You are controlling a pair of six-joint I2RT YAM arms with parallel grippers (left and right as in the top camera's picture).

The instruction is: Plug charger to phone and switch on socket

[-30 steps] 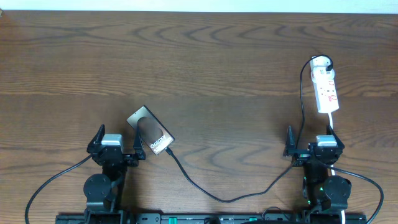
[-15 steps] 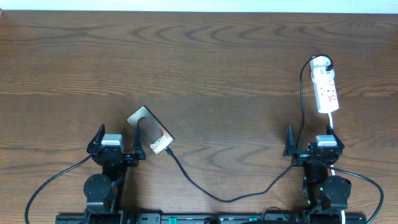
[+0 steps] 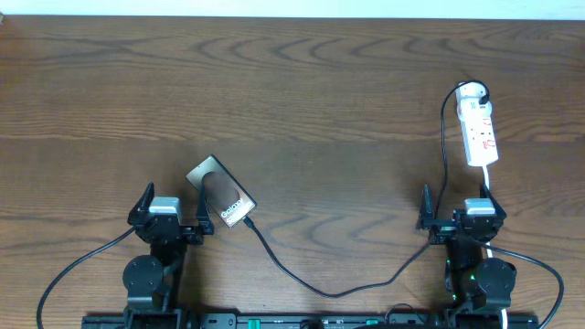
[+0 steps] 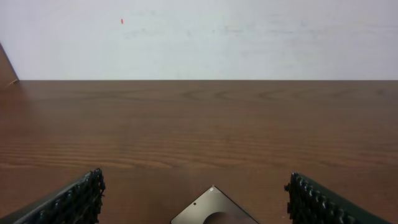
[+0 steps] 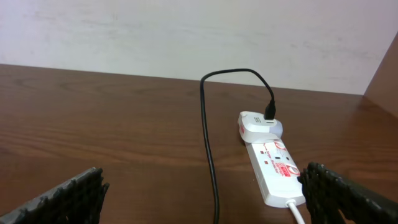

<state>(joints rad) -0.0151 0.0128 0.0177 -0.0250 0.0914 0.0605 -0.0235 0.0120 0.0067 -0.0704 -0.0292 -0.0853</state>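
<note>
Here, every item is placed from the phone (image 3: 221, 193).

- phone: pale slab with white lettering and a dark oval patch. It lies flat and askew on the wooden worktop (image 3: 302, 82), left of centre.
- left claw (image 3: 175, 203): just beside the phone on its near-left flank, jaws wide apart and gripping nothing. In the left wrist view a corner of the phone shows low between the two ribbed fingers (image 4: 71, 200). Whether the inner finger touches the phone's edge cannot be told.
- charger (image 3: 320, 291): thin black cable. Its plug tip (image 3: 247, 220) meets the phone's near-right corner, but how deeply it sits is too small to tell. From the phone the cable sags toward the worktop's near edge and climbs rightward. It passes just beside the right claw's inner finger and runs on to a white adapter (image 3: 471, 91).
- socket (image 3: 479, 134): white strip with red marks, well to the right of the phone and somewhat farther back, laid front to back. The adapter sits at its far end. The switch position is unreadable.
- white cord (image 3: 487, 178): leaves the socket's near end — heading toward the right claw.
- right claw (image 3: 461, 206): well right of the phone and about level with it, near the socket's near end, jaws wide apart and empty. The white cord lies between it and the strip, and the charger cable rises along its left side.
- wall (image 4: 199, 37): pale, behind the worktop's far edge.
</note>
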